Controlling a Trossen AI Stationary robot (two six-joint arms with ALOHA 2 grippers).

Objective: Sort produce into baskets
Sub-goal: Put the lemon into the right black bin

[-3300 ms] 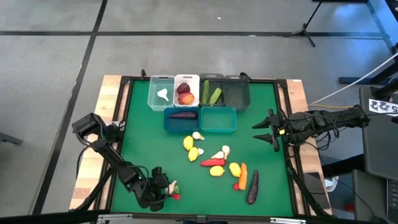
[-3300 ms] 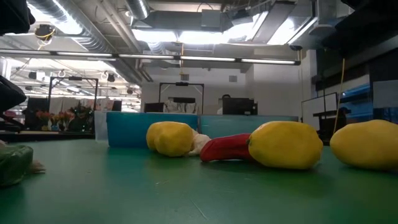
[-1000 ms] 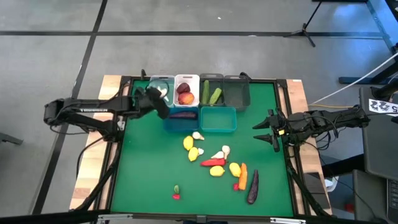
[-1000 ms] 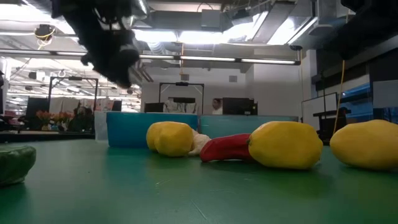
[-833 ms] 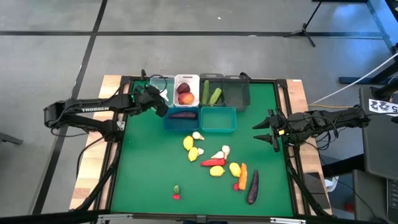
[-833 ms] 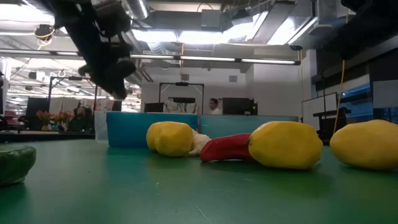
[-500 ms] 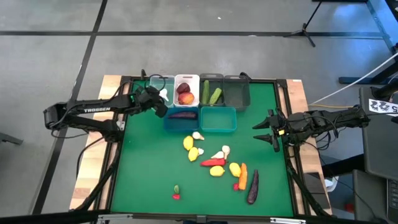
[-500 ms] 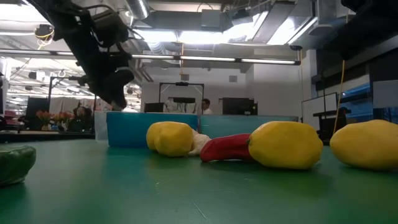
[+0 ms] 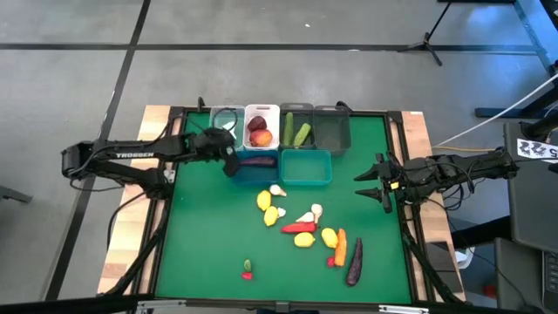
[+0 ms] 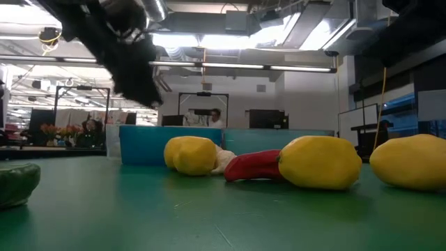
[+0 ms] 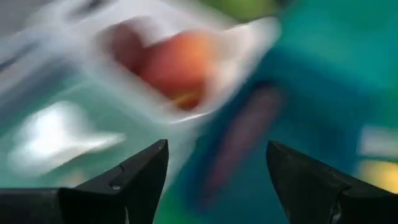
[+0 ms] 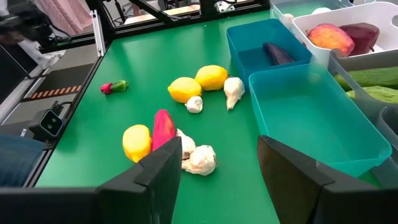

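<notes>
1. Since the frame half a second earlier, my left gripper (image 9: 228, 162) had slid off the clear plastic bin (image 9: 228, 116) onto the near-left corner of the blue plastic bin (image 9: 259, 174), its fingers (image 11: 134, 180) wide apart and empty.
2. My right gripper (image 9: 364, 183) waited over the table's right side, fingers spread, holding nothing.
3. The white plastic bin (image 9: 261, 111) held a red-orange fruit and a dark maroon item; the blue one held a dark purple eggplant (image 9: 256, 160).
4. Yellow lemons (image 9: 266, 201), white garlic (image 9: 277, 189) and an orange carrot (image 9: 340, 247) lay loose on the green mat (image 9: 200, 227).

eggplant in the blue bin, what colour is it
Dark purple. The eggplant lying in the blue bin shows best in the right wrist view.
</notes>
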